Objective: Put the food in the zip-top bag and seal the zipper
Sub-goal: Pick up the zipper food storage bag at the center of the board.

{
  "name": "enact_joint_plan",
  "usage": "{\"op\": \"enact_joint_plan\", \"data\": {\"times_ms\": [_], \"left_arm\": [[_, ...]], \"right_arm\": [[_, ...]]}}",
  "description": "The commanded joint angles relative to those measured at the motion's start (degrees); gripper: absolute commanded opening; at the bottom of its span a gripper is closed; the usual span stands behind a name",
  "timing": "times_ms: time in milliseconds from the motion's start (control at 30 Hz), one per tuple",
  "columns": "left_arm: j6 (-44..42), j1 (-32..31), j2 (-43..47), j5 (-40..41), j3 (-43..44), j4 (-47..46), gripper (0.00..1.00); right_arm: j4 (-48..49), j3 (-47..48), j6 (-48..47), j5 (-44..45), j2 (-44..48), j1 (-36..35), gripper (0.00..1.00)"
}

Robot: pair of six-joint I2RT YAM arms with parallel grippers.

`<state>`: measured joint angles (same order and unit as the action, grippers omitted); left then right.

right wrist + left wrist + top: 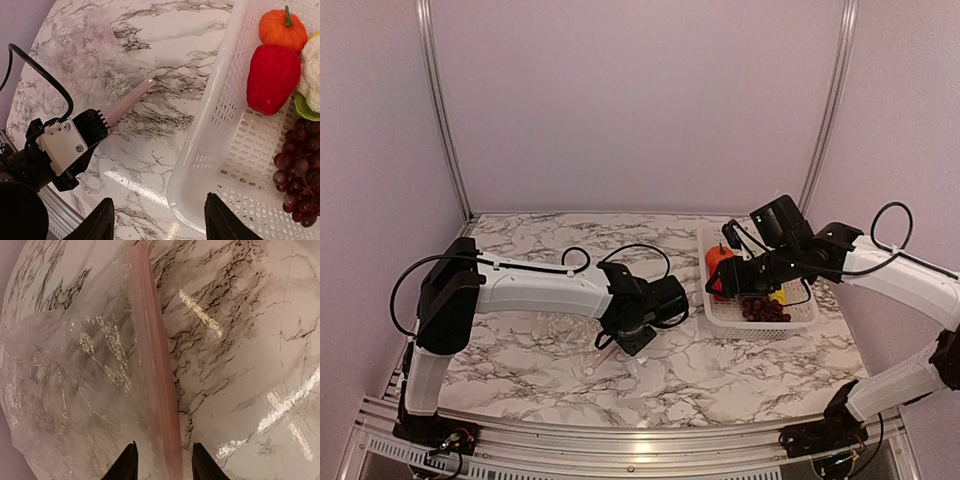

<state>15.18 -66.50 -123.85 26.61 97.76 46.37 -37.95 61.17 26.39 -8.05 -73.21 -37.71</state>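
The clear zip-top bag lies flat and crinkled on the marble table, also visible from above as the bag. Its pinkish zipper runs straight up from between the fingers of my left gripper, which straddle it open with a gap on each side. The food sits in a white lattice basket: an orange fruit, a red pepper, a cauliflower and purple grapes. My right gripper hovers open and empty over the basket's near left corner.
The basket stands at the right of the table, with a yellow piece in it. The left arm's wrist lies low at the zipper end. Metal frame rails run along the near table edge.
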Motion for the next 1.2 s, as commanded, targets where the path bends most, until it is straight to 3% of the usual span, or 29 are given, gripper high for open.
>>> {"op": "enact_joint_plan", "data": {"times_ms": [0,100,333,567,933,1167], "left_arm": [[0.31,-0.39,-2.07,5.94,1.52,4.56,0.38],[-0.59,-0.38,-3.62,5.49,1.62,4.58,0.35],[-0.71,-0.39,-5.96,8.65,3.61,4.51,0.13],[-0.02,1.27,-2.93,8.78,4.94,4.13,0.00],[6.00,8.34,8.33,0.73,7.86,3.03,0.00],[5.91,8.82,13.68,-4.48,6.90,-4.60,0.00]], "right_arm": [[0.86,-0.51,0.77,0.37,1.14,0.15,0.59],[1.01,-0.54,0.85,0.11,1.05,0.11,0.59],[0.88,-0.52,1.01,-0.28,1.29,0.17,0.58],[1.26,-0.24,0.79,-0.64,1.11,0.10,0.58],[-0.52,6.45,-3.27,1.80,-2.25,-0.45,0.58],[-0.55,21.23,-5.48,2.43,-15.15,-4.95,0.62]]}}
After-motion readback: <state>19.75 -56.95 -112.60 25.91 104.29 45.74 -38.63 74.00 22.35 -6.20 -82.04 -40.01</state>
